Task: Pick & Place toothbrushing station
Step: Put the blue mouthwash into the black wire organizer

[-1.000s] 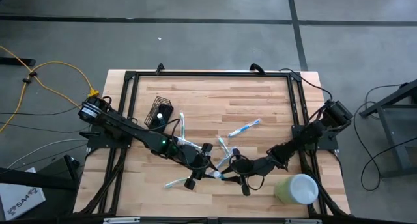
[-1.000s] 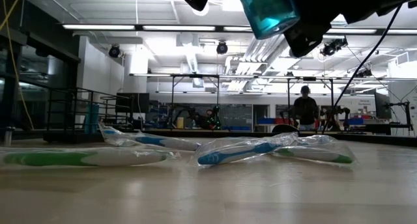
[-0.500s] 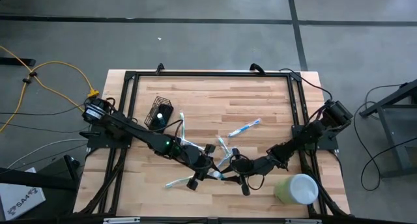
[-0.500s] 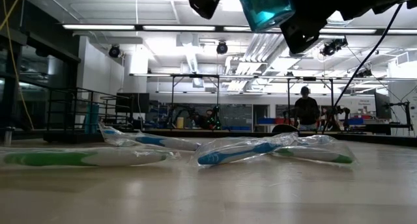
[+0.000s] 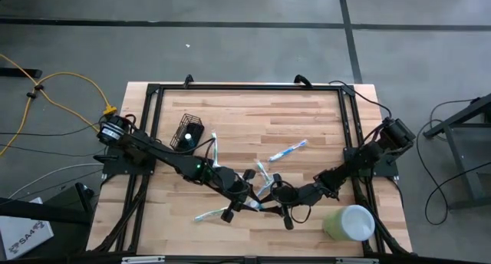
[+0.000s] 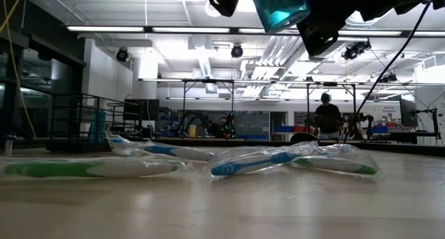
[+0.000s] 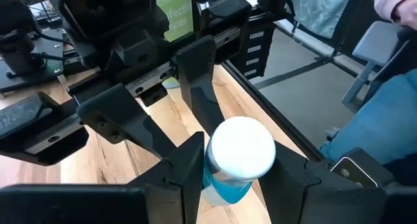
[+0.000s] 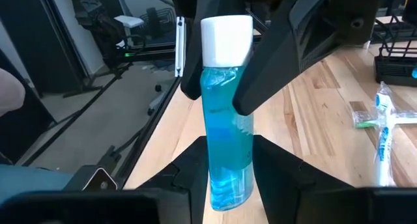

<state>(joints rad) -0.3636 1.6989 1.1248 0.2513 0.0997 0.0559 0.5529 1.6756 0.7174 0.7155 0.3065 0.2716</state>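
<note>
Wire-mesh holder cup [image 5: 189,133], wrapped toothbrushes [image 5: 288,151], green cup [image 5: 350,222] nearby

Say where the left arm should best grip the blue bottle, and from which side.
Best on the upper body just below the white cap. The blue bottle is held off the table, and the right pincer takes its lower end. Come in from the cap end, fingers either side, where the left pincer sits.

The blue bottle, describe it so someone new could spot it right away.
Look near the middle of the wooden table, where both arms meet. Between the left gripper and right gripper stands the blue bottle. Unlike the wrapped toothbrushes lying flat, it is clear, filled with blue liquid, and white-capped.
</note>
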